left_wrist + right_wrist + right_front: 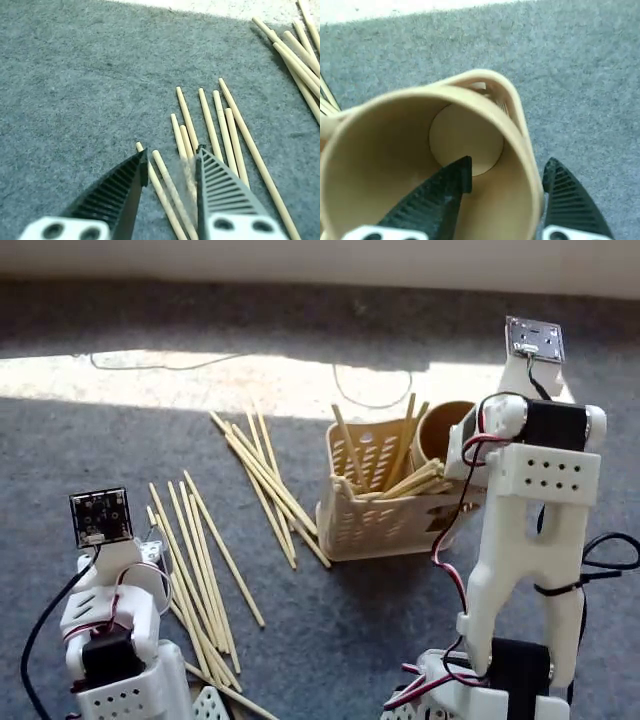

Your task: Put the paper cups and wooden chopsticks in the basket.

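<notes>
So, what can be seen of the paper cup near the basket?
The paper cup is plain tan, looks like thin paper, and is empty, with a round flat bottom. It is tilted, mouth toward the right gripper, at one end of the basket. One gripper finger is inside, the other outside its wall.

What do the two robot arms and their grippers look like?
The left arm and right arm are white plastic with perforated shells, black motors, and red and black wires. The left gripper and right gripper have black, ribbed, pointed jaws on white bases.
</notes>
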Controlling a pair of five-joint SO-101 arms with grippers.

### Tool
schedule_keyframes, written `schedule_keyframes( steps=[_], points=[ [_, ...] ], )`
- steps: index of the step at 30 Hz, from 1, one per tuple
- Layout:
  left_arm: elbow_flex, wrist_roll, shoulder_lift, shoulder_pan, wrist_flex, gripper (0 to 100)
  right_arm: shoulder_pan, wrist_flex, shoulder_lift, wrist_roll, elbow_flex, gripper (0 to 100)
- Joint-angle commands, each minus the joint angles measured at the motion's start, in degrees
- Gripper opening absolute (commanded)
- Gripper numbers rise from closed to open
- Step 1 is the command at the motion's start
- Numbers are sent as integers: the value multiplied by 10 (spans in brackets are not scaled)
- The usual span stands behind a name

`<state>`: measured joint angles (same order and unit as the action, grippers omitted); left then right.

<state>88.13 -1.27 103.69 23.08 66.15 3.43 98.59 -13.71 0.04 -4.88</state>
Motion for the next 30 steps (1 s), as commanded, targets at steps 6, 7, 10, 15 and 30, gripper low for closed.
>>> schedule_keyframes(
  steps=[6, 7, 10, 15, 30],
  points=[
    [-2, -4, 4, -10, -4, 164, 49, -63, 10, 1, -1, 6],
    [-2, -4, 4, -10, -4, 164, 57, -63, 10, -4, -3, 3],
    [-2, -4, 4, -10, -4, 164, 86, -65, 10, -13, -5, 5],
    [-2, -4, 4, -9, -4, 164, 126, -101, 11, -106, -3, 5],
    [-2, -4, 4, -9, -4, 164, 126, -105, 5, -192, -3, 121]
  ],
)
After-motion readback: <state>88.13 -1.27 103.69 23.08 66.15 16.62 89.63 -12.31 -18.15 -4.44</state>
